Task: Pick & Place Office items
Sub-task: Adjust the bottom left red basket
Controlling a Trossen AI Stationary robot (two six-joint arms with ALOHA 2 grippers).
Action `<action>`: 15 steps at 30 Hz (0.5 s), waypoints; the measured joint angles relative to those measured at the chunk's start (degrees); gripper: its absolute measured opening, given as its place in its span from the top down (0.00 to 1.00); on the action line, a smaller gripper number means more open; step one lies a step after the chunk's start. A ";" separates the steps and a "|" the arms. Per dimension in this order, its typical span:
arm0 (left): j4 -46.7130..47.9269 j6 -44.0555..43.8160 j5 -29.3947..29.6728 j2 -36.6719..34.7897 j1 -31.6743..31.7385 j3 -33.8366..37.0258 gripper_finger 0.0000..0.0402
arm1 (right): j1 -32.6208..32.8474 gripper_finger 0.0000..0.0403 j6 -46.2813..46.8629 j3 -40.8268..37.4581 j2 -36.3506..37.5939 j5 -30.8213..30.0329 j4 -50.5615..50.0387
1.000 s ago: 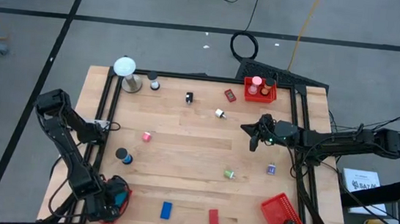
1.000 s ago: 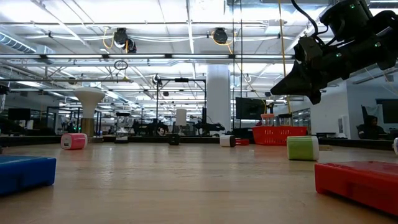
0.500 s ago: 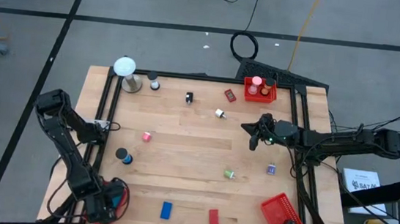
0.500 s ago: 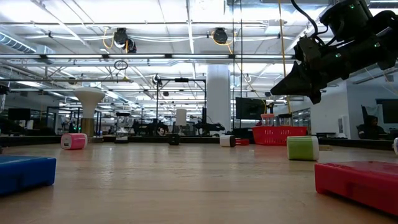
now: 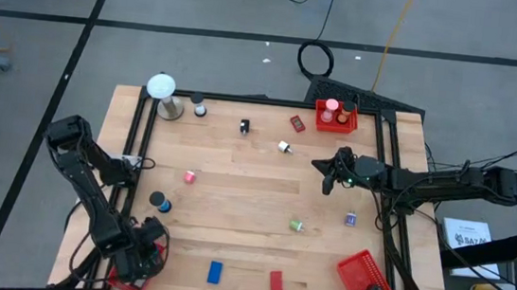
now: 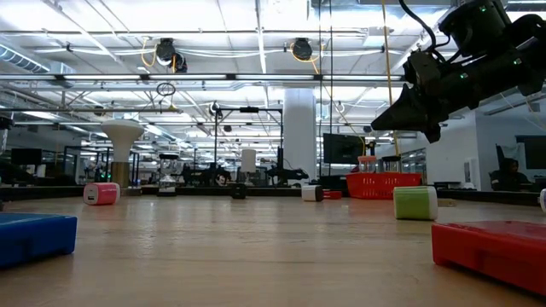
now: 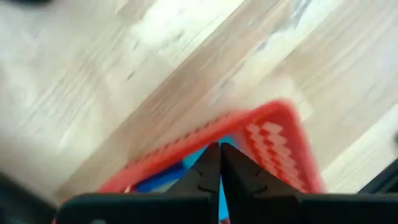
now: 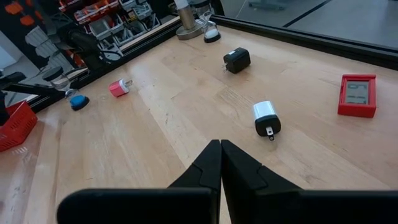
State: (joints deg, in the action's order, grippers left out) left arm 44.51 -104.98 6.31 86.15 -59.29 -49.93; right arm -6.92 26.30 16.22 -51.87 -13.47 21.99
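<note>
Red mesh baskets sit at 3 corners of the wooden table (image 5: pixel 255 183): far-right basket (image 5: pixel 336 116) w/ a few pieces in it, near-right basket (image 5: pixel 363 279) w/ some pieces too, and near-left basket (image 7: pixel 273 134), where sth blue shows inside under the left gripper (image 5: pixel 138 259). So sorting looks partly done, most items still loose on the wood. Left to place, approx 10: blue block (image 5: pixel 215 272), red block (image 5: pixel 276 281), green plug (image 5: pixel 296 226), small purple piece (image 5: pixel 350 220), pink piece (image 5: pixel 190 176), blue-black cylinder (image 5: pixel 157 201), white plug (image 8: pixel 267 118), black cube (image 8: pixel 237 60), red flat piece (image 8: pixel 357 95), and a small dark piece (image 5: pixel 199 110) near the white ball on its stand (image 5: pixel 161 87). Left gripper hangs over the near-left basket, fingers pressed together, nothing seen between them. Right gripper (image 5: pixel 329 176) hovers above the table's right-middle, fingers pressed together & empty, white plug nearest ahead of it
</note>
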 joint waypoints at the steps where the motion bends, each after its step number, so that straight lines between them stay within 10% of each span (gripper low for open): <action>1: -0.83 1.09 0.48 0.00 0.42 0.00 0.97 | 0.00 1.00 0.01 -0.01 -0.01 0.00 0.01; 15: -4.82 9.92 3.36 -0.02 4.70 0.00 0.97 | 0.00 1.00 0.02 -0.01 0.00 0.00 0.01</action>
State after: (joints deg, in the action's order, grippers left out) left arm 39.69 -95.06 9.67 86.13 -54.58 -49.93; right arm -6.92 26.33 16.21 -51.87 -13.47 22.00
